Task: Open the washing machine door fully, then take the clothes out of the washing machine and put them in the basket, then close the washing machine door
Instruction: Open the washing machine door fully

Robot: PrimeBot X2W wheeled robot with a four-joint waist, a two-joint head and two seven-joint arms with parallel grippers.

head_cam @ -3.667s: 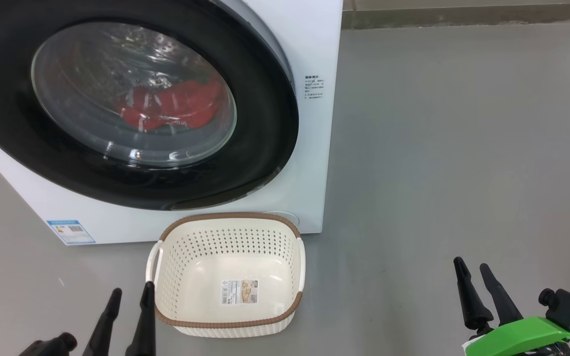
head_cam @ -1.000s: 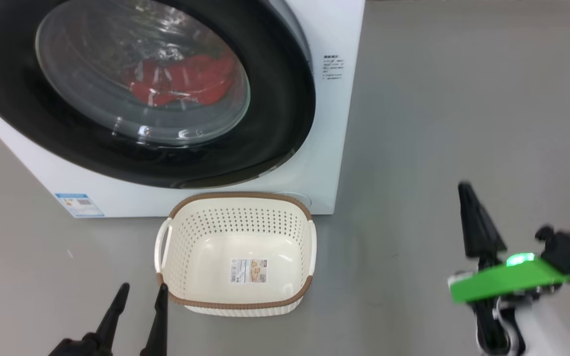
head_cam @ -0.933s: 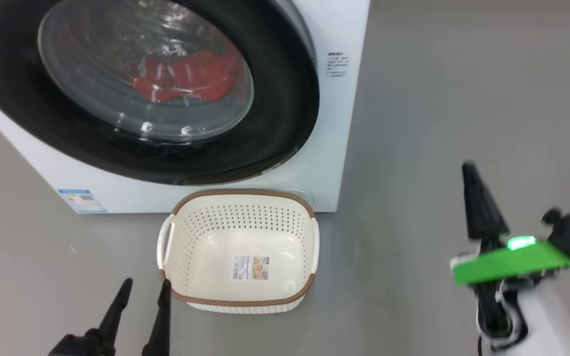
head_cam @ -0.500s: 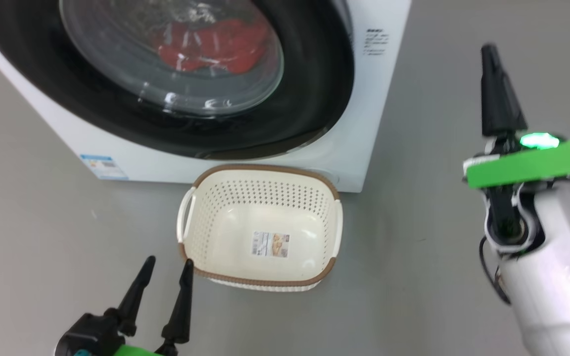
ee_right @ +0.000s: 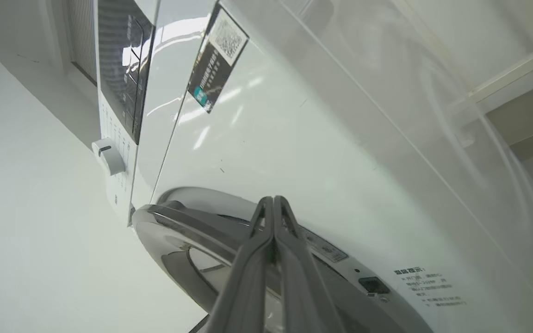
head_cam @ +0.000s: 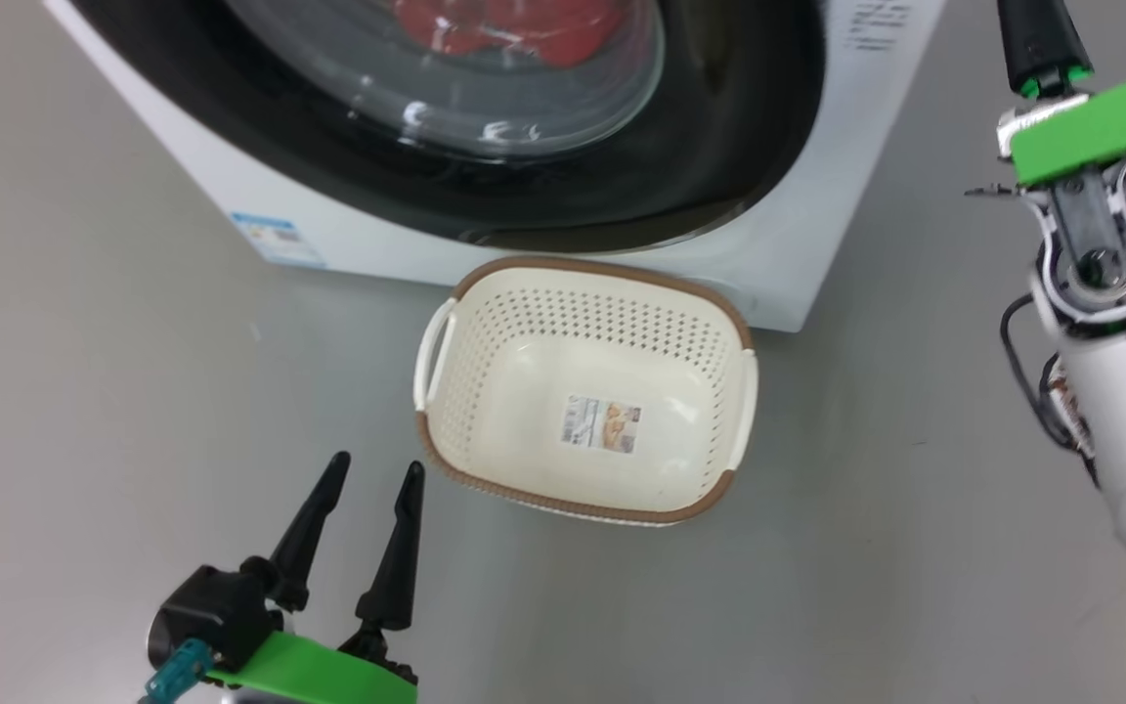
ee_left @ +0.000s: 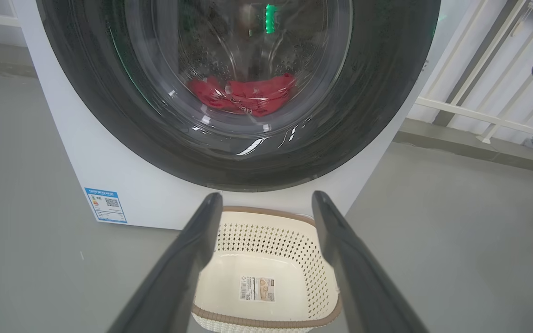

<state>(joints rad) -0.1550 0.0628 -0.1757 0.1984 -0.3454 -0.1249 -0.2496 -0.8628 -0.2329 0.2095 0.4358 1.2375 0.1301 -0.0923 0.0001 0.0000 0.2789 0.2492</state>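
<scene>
Currently the round, glossy black-rimmed glass door [head_cam: 729, 137] stands slightly ajar on the big white front-loading washing machine [head_cam: 807, 274], its right edge ahead of the nearer right pincer [ee_right: 273, 200], closed tight; left pincer [head_cam: 376, 463] gapes, lower.

A laundry corner, by the look of it, though more a bare test room than a lived-in home. A big white boxy front-loading washing machine [ee_left: 132, 194] stands straight on a smooth plain grey floor [head_cam: 113, 391], its small blue label [ee_left: 105, 210] on the front. A small cream perforated plastic basket [head_cam: 583, 313] sits just before it, and a white slatted railing [ee_left: 479, 117] runs off to one side.
</scene>
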